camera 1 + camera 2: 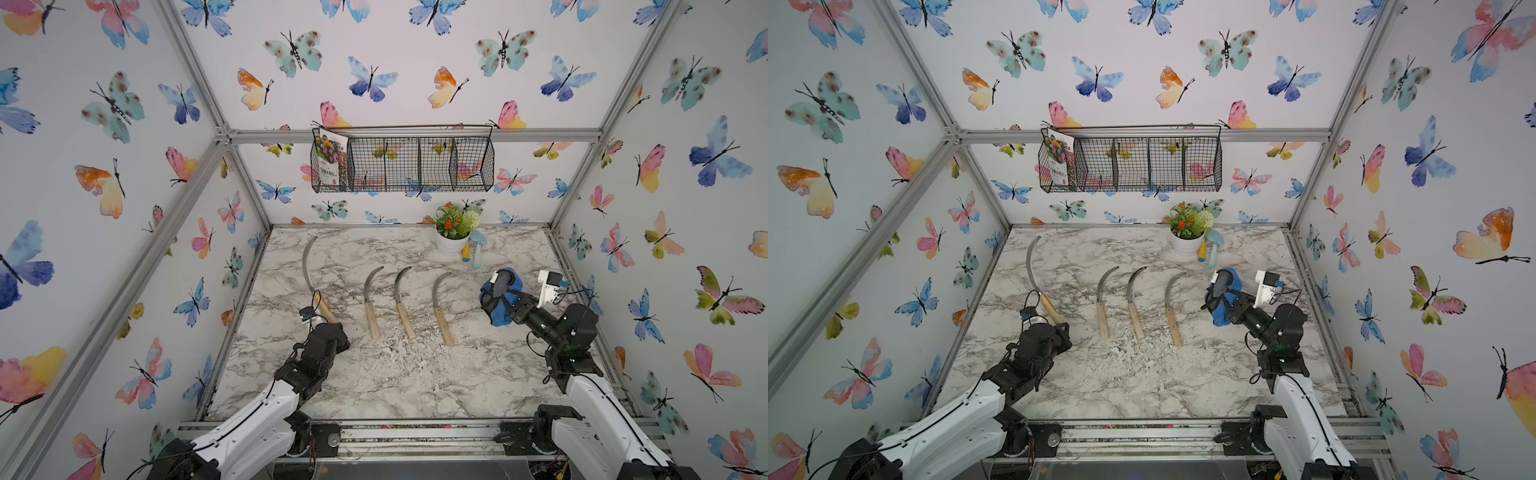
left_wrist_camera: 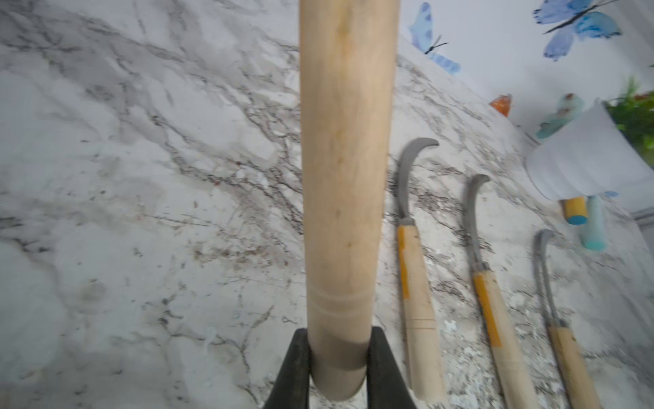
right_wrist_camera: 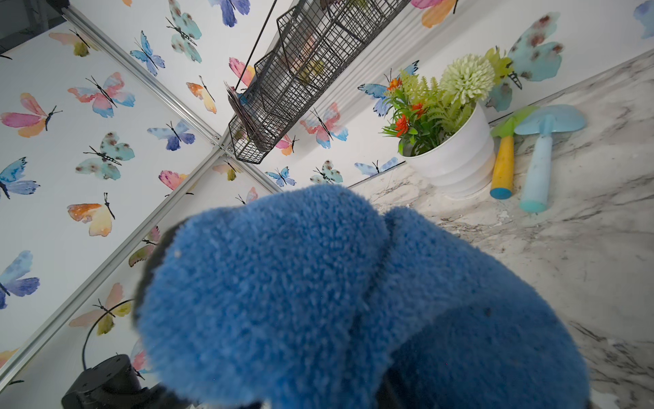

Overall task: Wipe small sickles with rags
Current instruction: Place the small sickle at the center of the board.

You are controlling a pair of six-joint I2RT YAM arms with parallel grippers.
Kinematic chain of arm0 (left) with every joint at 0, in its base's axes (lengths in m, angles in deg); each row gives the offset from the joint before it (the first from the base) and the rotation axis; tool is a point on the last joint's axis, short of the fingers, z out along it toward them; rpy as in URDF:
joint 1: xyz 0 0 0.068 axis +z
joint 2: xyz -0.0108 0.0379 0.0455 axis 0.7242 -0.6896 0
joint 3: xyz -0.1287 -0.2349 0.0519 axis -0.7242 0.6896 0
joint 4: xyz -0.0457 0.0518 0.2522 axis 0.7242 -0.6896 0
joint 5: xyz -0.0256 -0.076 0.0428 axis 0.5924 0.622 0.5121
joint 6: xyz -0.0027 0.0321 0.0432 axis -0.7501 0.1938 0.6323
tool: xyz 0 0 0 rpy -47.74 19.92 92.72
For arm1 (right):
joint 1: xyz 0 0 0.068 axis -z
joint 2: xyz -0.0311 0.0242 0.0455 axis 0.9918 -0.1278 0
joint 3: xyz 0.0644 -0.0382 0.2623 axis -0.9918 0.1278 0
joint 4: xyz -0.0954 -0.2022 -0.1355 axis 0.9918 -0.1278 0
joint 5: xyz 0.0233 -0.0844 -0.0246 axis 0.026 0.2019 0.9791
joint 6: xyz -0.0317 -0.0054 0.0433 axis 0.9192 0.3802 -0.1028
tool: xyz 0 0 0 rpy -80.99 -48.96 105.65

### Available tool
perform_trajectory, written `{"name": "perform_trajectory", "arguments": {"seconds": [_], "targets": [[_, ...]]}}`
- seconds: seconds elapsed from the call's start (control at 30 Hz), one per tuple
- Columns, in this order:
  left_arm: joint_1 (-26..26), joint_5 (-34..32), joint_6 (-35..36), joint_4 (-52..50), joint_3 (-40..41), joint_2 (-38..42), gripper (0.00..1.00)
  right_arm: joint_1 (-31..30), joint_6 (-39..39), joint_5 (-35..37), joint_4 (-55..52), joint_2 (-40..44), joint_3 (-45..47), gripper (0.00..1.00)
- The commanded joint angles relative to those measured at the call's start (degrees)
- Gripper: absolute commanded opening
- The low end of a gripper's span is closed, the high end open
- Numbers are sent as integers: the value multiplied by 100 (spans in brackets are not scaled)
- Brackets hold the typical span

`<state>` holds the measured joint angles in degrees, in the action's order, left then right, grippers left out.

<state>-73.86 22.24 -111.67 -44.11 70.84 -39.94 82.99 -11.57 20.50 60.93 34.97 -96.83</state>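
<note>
Left gripper (image 2: 338, 364) at 8 o'clock is clamped on one sickle (image 1: 309, 266) by its handle end, three more sickles (image 1: 401, 303) lie around the centre, right gripper (image 1: 500, 293) at 3 o'clock is squeezing the rag (image 3: 318, 301), so I reckon wiping hasn't started and next is getting rag onto that blade.

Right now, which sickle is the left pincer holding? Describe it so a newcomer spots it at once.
On the marble tabletop, three sickles lie side by side mid-table. Left of that row sits a fourth sickle. It alone is clamped by its handle end in the left pincer, set apart from the others.
</note>
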Motion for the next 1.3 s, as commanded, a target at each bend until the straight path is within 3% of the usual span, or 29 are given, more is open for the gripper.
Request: {"name": "perform_trajectory", "arguments": {"seconds": [0.0,0.17,0.3,0.53,0.77,0.87,1.0,1.03,1.07,1.1,1.2,1.27], "targets": [[424,516,49,-349,-402,-824,0,10,129,-189,328,-3,48,2],[635,786,66,-1000,-1376,-2411,0,10,140,-195,324,24,117,2],[704,1060,142,-1271,-1979,-3220,0,10,194,-260,272,12,111,2],[812,790,-78,-2144,-2716,-3847,0,10,298,-281,178,15,147,2],[1092,1206,-195,-2827,-3329,-4798,0,10,315,-329,247,-37,219,2],[1294,1690,-51,-2866,-3500,-5208,0,8,339,-356,232,-45,229,2],[1305,1746,163,-2760,-3560,-5205,0,10,342,-364,257,-38,268,2],[1305,1751,201,-2656,-3492,-5121,2,10,341,-378,266,-45,268,2],[1307,1731,221,-2592,-3445,-5042,14,10,341,-390,272,-45,258,2],[1308,1665,211,-2550,-3399,-4950,43,10,355,-404,272,-46,250,2],[1307,1623,277,-2402,-3286,-4700,53,10,350,-439,270,-55,226,2],[1305,1598,286,-2384,-3266,-4572,67,10,350,-457,270,-41,231,2]]}}
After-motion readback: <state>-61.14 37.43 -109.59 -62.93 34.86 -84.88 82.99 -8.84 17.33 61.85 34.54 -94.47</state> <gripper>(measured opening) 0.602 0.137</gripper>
